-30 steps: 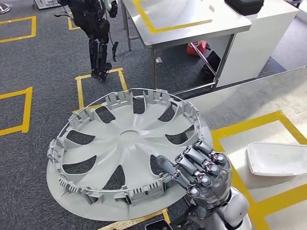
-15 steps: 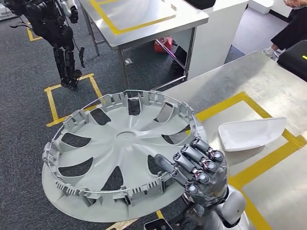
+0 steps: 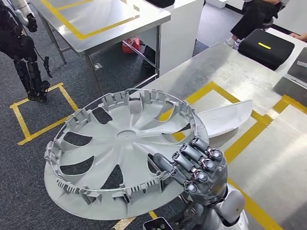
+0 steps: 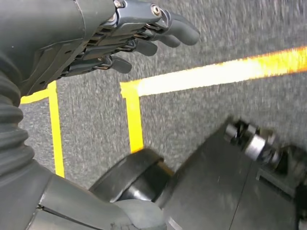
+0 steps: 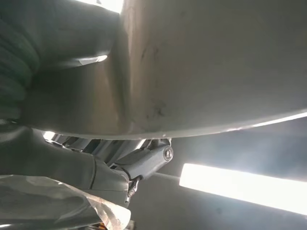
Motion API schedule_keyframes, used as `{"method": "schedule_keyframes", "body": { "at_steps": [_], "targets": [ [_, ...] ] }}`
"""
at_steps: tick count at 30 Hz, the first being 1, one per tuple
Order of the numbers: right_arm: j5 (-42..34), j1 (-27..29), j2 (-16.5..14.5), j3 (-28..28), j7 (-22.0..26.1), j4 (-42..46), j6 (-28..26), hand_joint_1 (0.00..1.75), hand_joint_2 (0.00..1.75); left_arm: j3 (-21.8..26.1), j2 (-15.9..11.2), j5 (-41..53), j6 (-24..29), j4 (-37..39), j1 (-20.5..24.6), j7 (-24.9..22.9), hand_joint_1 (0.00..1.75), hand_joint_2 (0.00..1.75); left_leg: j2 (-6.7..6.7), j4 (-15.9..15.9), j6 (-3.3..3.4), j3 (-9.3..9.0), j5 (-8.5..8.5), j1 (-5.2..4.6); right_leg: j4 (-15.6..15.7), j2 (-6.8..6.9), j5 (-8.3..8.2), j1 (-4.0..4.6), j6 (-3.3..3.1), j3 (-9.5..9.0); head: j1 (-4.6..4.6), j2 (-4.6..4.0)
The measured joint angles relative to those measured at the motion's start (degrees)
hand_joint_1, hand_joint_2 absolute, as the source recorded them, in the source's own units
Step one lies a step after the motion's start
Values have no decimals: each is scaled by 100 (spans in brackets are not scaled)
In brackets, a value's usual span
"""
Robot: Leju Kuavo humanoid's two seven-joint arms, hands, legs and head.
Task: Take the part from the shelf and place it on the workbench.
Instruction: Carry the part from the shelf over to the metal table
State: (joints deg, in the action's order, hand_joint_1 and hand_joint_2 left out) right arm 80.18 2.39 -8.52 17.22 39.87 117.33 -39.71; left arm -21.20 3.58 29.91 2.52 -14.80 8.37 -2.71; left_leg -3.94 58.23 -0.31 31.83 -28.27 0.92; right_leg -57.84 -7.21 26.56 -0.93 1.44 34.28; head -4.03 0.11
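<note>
Right hand (image 3: 197,170) grips the big grey wheel cover (image 3: 123,148) by its rim at about 4 o'clock on the round part, with the dark fingers (image 3: 188,160) curled over the top edge and the thumb under it. In the right wrist view, the pale underside of the wheel cover (image 5: 203,67) sits right against the hand. The left hand (image 4: 119,36) hangs down over the dark carpet and a yellow tape line (image 4: 217,72), holding nothing, with its fingers loosely stretched out. The whole head view has slid since a second ago: the steel workbench (image 3: 235,72) with its yellow tape lines (image 3: 250,136) now takes up much more of the 2 o'clock to 4 o'clock side, and the other robot (image 3: 25,48) has gone off to 10 o'clock. That looks like the camera turning, not the things moving. The wheel cover sits the same way in the hand as before. I think this means the robot is turning to face the workbench, so the carry is nearly done and the putting down comes next. A white flat part (image 3: 224,117) lies on the workbench at 2 o'clock, just behind the wheel cover, so there may be little room there. A black case (image 3: 266,48) sits far back. I can read no words or labels anywhere.
</note>
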Motion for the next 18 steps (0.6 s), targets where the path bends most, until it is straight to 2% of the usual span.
{"method": "schedule_keyframes", "body": {
  "at_steps": [1, 3, 4, 5, 6, 7, 8, 9, 10, 11, 12, 13, 14, 16, 17, 18],
  "targets": [
    [-1, 5, 0, -1, 0, 1, 0, 175, 175, 1, 4, 1, -2, 0, 5, 0, 0, 175, 67, -21, 43, -1, 20, -4, -13, 42, 11, -7, 30, 34, -1, -1],
    [-5, -6, 0, 0, 0, -1, 0, 175, 175, 1, 13, 1, -3, 0, 14, 3, 0, 175, 219, -66, 133, 3, 59, -8, -309, 333, 203, 7, 69, 211, -25, -1],
    [-7, -13, 0, 2, 0, -3, 0, 175, 175, 2, 14, 0, -4, 0, 12, 4, 0, 175, 302, -72, 160, 9, 66, -20, -633, 517, 383, 16, 78, 363, -37, -1],
    [-8, -20, 0, 3, 0, -8, 0, 175, 175, 2, 12, -1, -6, 0, 4, 6, 0, 175, 385, -71, 179, 20, 67, -34, -1028, 624, 574, 21, 91, 545, -49, -1],
    [-9, -19, 0, 3, 0, -14, 0, 175, 175, 2, 10, 0, -12, 0, -5, 7, 0, 175, 472, -70, 187, 28, 66, -47, -1389, 663, 716, 20, 100, 705, -49, -1],
    [-10, -17, 0, 3, 0, -21, 0, 175, 175, 2, 8, 0, -20, 0, -10, 7, 0, 175, 555, -70, 190, 33, 65, -57, -1604, 678, 771, 20, 105, 793, -48, -1],
    [-11, -15, 0, 3, 0, -28, 0, 175, 175, 2, 10, 0, -27, 0, -9, 7, 0, 175, 632, -69, 192, 36, 65, -66, -1597, 691, 718, 21, 104, 766, -49, -1],
    [-10, -13, 0, 3, 0, -34, 0, 175, 175, 2, 15, 0, -33, 0, -3, 8, 0, 175, 703, -68, 191, 35, 64, -71, -1352, 724, 572, 24, 93, 616, -49, -1],
    [-9, -12, 0, 2, 0, -37, 0, 175, 175, 2, 21, -1, -34, 0, 4, 10, 0, 175, 765, -68, 187, 31, 61, -78, -944, 808, 388, 32, 76, 379, -49, -1],
    [-8, -15, 0, 2, 0, -37, 0, 175, 175, 2, 27, 0, -33, 0, 9, 13, 0, 175, 821, -64, 177, 28, 55, -94, -514, 958, 260, 60, 55, 136, -50, -1],
    [-8, -19, 0, 2, 0, -37, 0, 175, 175, 2, 30, 0, -33, 0, 13, 16, 0, 175, 870, -59, 160, 28, 51, -110, -189, 1073, 178, 84, 24, -47, -46, 0],
    [-9, -22, 0, 1, 0, -38, 0, 175, 175, 2, 34, 0, -33, 0, 15, 19, 0, 175, 918, -53, 141, 29, 48, -125, -12, 1152, 154, 109, -4, -144, -45, 0],
    [-10, -20, 0, 0, 0, -38, 0, 175, 175, 2, 38, 1, -33, 0, 15, 20, 0, 175, 970, -48, 118, 31, 50, -136, 37, 1161, 166, 131, -29, -161, -43, 0],
    [-8, -10, 0, -3, 0, -38, 0, 175, 175, 2, 50, 1, -33, 0, 25, 22, 0, 175, 1037, -29, 66, 30, 32, -127, 48, 1024, 122, 119, -91, -139, -46, 0],
    [-4, -9, 0, -5, 0, -37, 0, 175, 175, 2, 55, 3, -33, 0, 31, 23, 0, 175, 963, 33, 34, 51, -27, -115, 61, 961, 101, 104, -122, -134, -43, 0],
    [2, -13, 0, -7, 0, -38, 0, 175, 175, 2, 57, 5, -33, 0, 34, 25, 0, 175, 834, 200, 4, 112, -149, -101, 76, 900, 81, 86, -155, -134, -35, 0]
  ]
}}
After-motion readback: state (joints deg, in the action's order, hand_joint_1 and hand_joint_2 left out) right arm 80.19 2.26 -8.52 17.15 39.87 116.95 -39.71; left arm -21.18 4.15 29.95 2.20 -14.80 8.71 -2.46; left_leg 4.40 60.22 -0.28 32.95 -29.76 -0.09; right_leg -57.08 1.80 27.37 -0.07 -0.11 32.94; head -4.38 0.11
